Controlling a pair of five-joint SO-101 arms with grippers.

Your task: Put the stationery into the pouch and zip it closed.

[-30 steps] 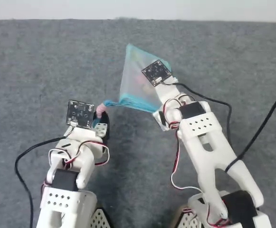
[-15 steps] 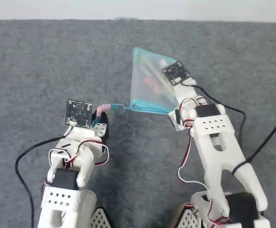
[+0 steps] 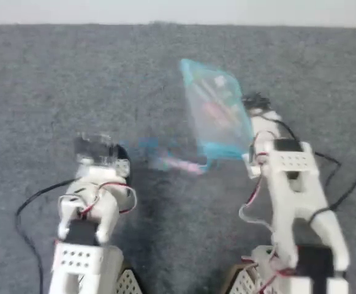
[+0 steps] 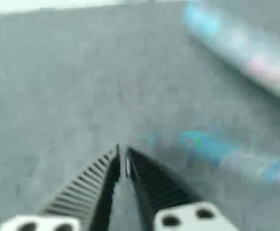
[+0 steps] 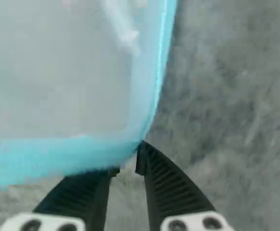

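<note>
On the grey felt-like table cover point(image 3: 73, 79), just right of its middle, the translucent plastic pouch with turquoise edging point(image 3: 217, 116) sits tilted. The right gripper point(image 5: 125, 166) pinches the pouch's turquoise corner between its fingers. Pink and pale shapes inside are too smeared to name. A pink-and-blue zip pull cord point(image 3: 178, 162) trails from the pouch's near edge towards the left gripper point(image 4: 122, 154), blurred throughout. That gripper's fingers are pressed together on nothing, with the cord just beside them. Whether the zip is closed cannot be made out.

No writing I can read, no legible label, number or sign on the pouch point(image 3: 217, 113) or the bench point(image 3: 73, 73)
</note>
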